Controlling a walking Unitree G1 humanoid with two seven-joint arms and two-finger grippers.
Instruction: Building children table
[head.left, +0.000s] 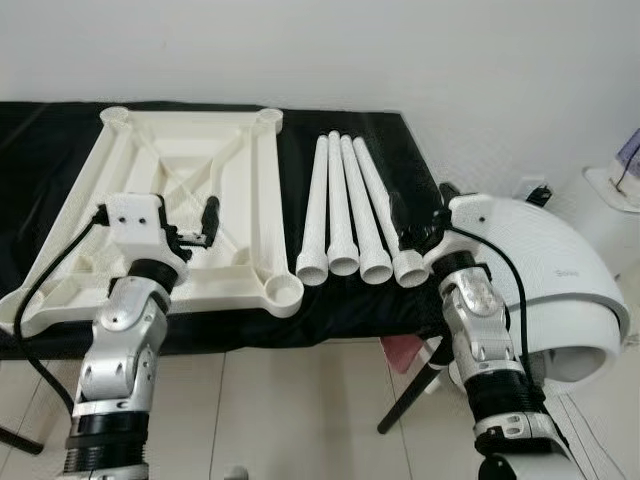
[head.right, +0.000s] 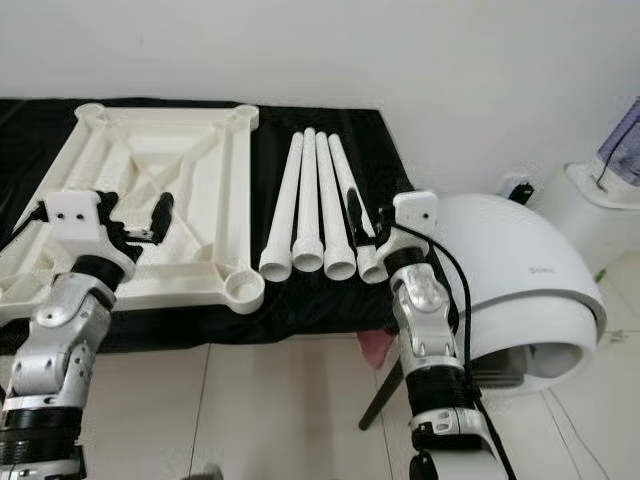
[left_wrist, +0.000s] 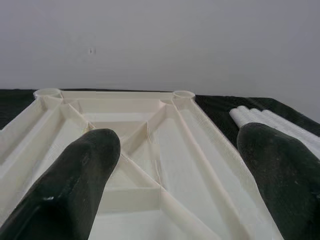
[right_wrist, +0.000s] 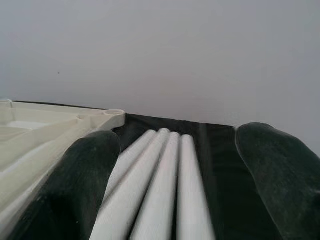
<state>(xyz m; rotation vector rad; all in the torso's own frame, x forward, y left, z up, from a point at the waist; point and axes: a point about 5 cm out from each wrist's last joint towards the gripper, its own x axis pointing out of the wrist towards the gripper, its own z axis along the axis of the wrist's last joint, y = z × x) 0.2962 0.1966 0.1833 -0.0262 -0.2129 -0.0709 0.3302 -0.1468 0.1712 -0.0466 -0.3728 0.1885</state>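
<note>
Left eye view: tabletop (head.left: 190, 210) lies underside up on the black cloth (head.left: 50, 140), all four corner sockets empty; four white legs (head.left: 350, 215) lie side by side to its right, so no leg fitted yet. Left gripper (head.left: 205, 225) hovers spread over the tabletop, holding nothing; right gripper (head.left: 405, 225) spread above the outermost leg, empty. Near socket sits close to the cloth's front edge; white domed appliance (head.left: 560, 290) crowds the right arm.
</note>
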